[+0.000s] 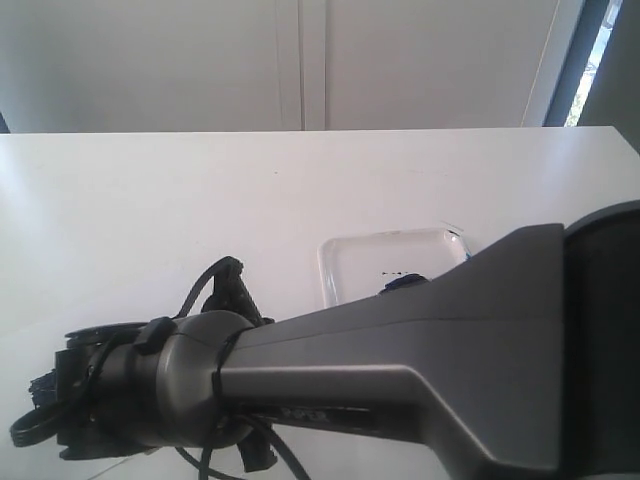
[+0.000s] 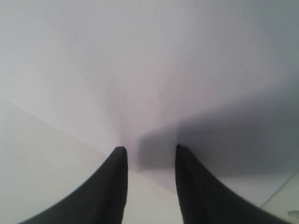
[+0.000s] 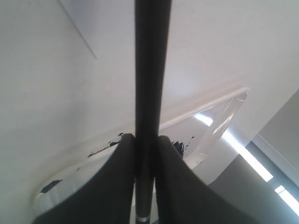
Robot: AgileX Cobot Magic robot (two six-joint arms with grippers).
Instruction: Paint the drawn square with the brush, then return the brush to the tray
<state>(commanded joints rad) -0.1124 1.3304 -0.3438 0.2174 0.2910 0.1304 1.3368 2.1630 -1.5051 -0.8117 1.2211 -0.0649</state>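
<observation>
2 dark fingers of the right gripper (image 3: 146,138) are clamped on the long thin black-handled brush (image 3: 152,70), its silver ferrule (image 3: 143,217) showing on the camera side of the grip (bristles out of sight). Below the brush lies the glossy clear rounded plastic tray (image 3: 223,116), flecked with small dark smears (image 3: 105,148), on the white table (image 1: 150,200). The left gripper (image 2: 150,149) holds its fingers apart over a plain white surface.

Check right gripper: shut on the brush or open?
Shut on the brush: the right gripper has both fingers flush against the handle.
</observation>
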